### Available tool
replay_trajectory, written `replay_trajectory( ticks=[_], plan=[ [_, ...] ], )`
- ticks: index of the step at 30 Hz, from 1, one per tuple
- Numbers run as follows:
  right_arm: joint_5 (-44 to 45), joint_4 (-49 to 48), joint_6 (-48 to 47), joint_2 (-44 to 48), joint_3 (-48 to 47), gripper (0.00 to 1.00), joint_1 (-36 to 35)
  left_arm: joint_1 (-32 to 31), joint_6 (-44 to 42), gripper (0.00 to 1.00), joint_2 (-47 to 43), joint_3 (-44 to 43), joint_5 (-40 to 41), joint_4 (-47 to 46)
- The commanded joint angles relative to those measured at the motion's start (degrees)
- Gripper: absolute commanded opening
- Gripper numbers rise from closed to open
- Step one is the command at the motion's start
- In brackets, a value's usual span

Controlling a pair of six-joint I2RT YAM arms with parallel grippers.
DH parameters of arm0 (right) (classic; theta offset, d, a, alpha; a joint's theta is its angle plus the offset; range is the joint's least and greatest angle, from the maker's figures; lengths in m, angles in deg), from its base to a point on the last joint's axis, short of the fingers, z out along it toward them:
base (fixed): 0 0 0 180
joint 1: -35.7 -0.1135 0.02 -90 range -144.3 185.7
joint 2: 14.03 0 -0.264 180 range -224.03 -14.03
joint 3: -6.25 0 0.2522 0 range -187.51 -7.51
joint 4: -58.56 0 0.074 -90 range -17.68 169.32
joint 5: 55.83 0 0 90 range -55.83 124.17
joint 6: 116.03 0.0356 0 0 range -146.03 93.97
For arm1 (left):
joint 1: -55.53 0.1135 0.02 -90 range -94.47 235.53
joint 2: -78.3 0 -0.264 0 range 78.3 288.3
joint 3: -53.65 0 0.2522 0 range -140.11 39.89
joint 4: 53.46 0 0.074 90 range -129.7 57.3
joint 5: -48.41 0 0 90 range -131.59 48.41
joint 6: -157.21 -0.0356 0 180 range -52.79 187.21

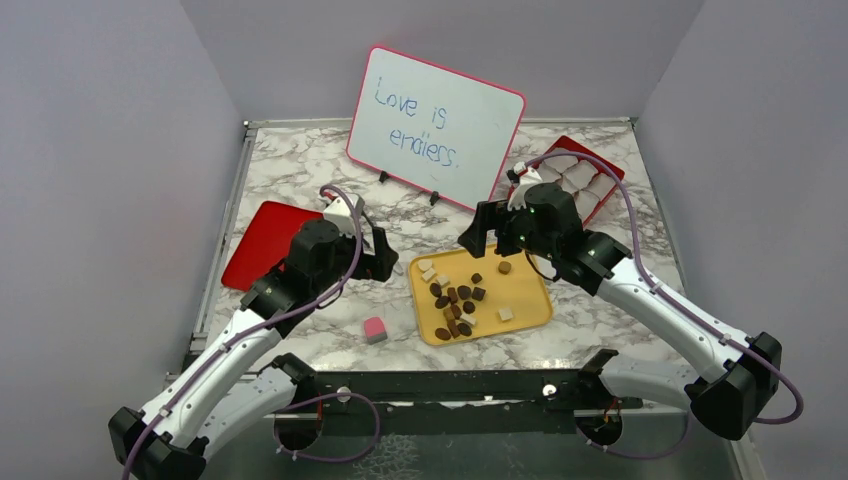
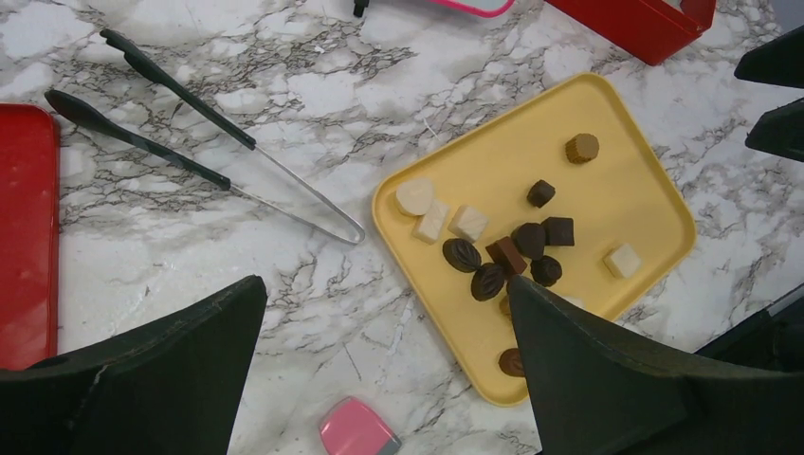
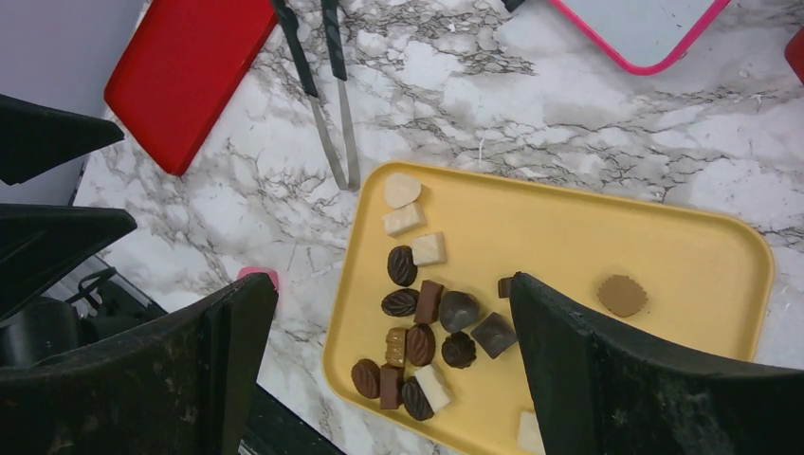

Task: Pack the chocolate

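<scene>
The chocolate (image 1: 458,300) is a heap of small dark brown, tan and cream-white pieces on a yellow tray (image 1: 525,290) at the table's middle. It also shows in the left wrist view (image 2: 488,282) and the right wrist view (image 3: 420,344). My left gripper (image 1: 385,262) is open and empty, hovering just left of the tray; in its own view (image 2: 384,284) its jaws straddle the tray's near corner. My right gripper (image 1: 492,232) is open and empty above the tray's far edge; in its own view (image 3: 391,280) its jaws span the heap.
A red box (image 1: 570,175) with white cups stands at the back right. A red lid (image 1: 265,240) lies at the left. Black-tipped metal tongs (image 2: 190,152) lie between the lid and the tray. A pink-and-grey block (image 1: 374,329) sits near the front. A whiteboard (image 1: 435,125) stands behind.
</scene>
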Motion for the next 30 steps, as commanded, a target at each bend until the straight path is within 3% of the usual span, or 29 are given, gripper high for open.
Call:
replay_trajectory(
  ticks=[1, 9, 17, 23, 27, 30],
  plan=[
    [1.2, -1.7, -0.8, 0.8, -0.4, 1.00, -0.5, 0.3, -0.4, 0.99, -1.8, 0.8, -0.6, -2.0],
    [-8.5, -5.9, 2.1, -2.0, 0.7, 1.00, -0.5, 0.2, -0.9, 0.99, -5.9, 1.2, 0.9, -2.5],
    [-17.5, -11.4, 4.6, -10.5, -1.3, 0.96, -0.8, 0.3, -1.2, 0.99, -14.5, 2.7, 9.3, -2.6],
    [-11.0, -10.6, 2.0, -20.5, -7.0, 0.87, -2.4, 0.2, -1.4, 0.99, -22.2, 3.7, 18.0, -2.5],
    [3.4, -8.4, -5.0, -29.3, -13.3, 0.84, -8.2, 0.3, -0.4, 0.99, -27.6, 4.3, 23.6, -2.6],
    [5.1, -9.1, -8.3, -35.7, -17.7, 0.81, -10.1, 0.5, -0.5, 0.99, -30.3, 4.3, 27.0, -2.6]
  ],
)
